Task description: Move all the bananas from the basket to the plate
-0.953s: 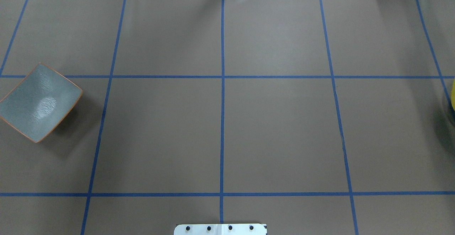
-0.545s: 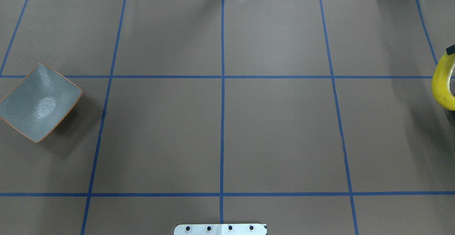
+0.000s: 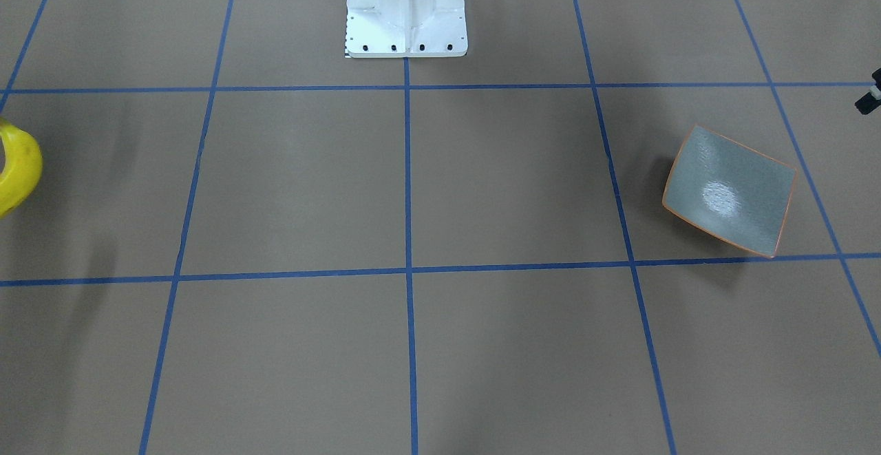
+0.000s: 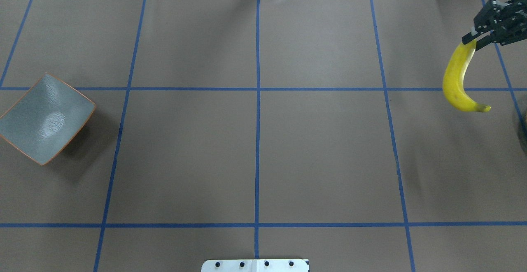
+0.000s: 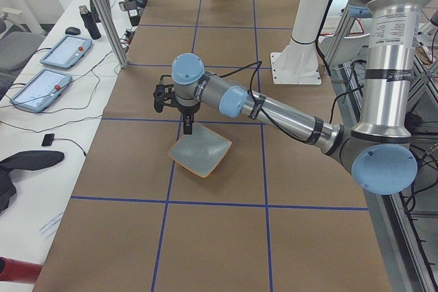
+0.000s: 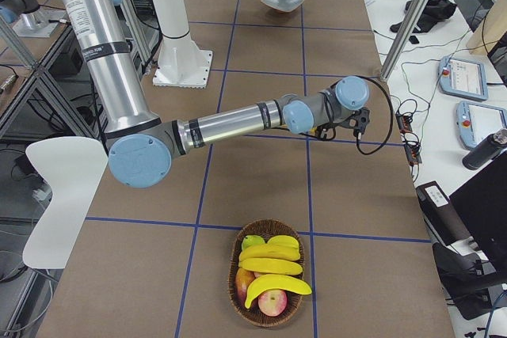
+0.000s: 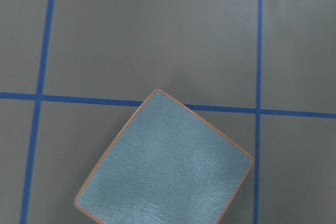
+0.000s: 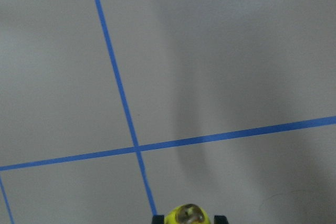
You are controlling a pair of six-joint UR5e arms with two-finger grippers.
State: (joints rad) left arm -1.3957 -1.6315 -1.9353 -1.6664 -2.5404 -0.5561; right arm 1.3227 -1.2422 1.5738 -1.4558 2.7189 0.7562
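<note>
A yellow banana (image 4: 456, 80) hangs above the table at the far right, and my right gripper (image 4: 472, 41) is shut on its upper end. The right wrist view shows only that gripped end of the banana (image 8: 190, 215), low between the fingers. The same banana (image 3: 17, 166) shows at the left edge of the front view. More bananas (image 6: 272, 265) lie in the woven basket (image 6: 238, 255). The grey-green plate (image 4: 45, 117) with its orange rim sits bare at the far left. My left gripper (image 5: 186, 128) hovers over the plate (image 5: 200, 154); it is open.
Apples (image 6: 272, 302) lie in the basket with the bananas. The robot's white base (image 3: 406, 11) stands at the table's middle on the robot's side. Blue tape lines cross the brown table (image 4: 255, 140).
The banana has risen and moved left from the overhead view's right edge. The right gripper holding it has come into that view. The plate has not moved.
</note>
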